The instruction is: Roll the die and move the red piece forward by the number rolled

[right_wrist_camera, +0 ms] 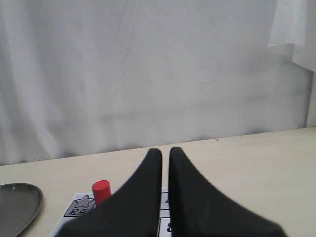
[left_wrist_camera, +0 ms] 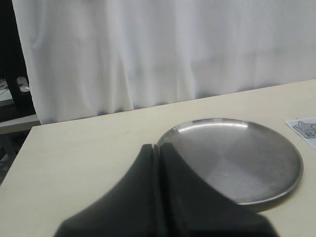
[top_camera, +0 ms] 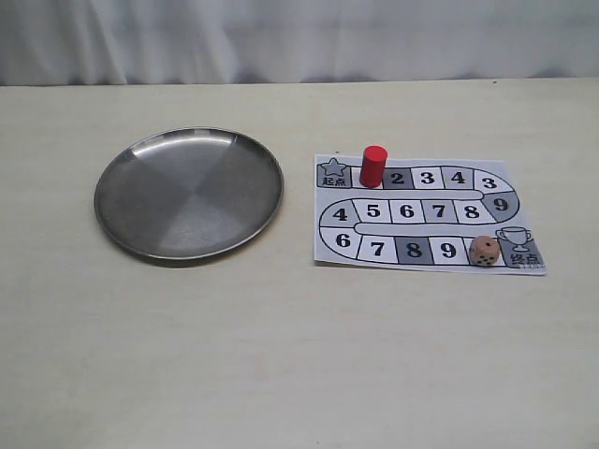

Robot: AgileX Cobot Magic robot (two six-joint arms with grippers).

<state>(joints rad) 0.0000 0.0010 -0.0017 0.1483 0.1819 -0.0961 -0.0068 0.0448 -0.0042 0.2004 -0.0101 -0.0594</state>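
The red piece [top_camera: 372, 166] stands upright on the paper game board [top_camera: 423, 231], on the square just right of the star square. The die [top_camera: 484, 251] lies on the board's near right end, beside the trophy square. Neither gripper shows in the exterior view. In the left wrist view my left gripper [left_wrist_camera: 158, 146] is shut on nothing, its black fingers pressed together in front of the steel plate's edge. In the right wrist view my right gripper [right_wrist_camera: 165, 150] is shut with only a thin slit between the fingers, held back from the board, the red piece [right_wrist_camera: 101, 190] off to one side. The die is hidden in both wrist views.
A round steel plate [top_camera: 122, 201] lies on the beige table left of the board and holds nothing; the plate [left_wrist_camera: 276, 148] fills much of the left wrist view. A white curtain hangs behind the table's far edge.
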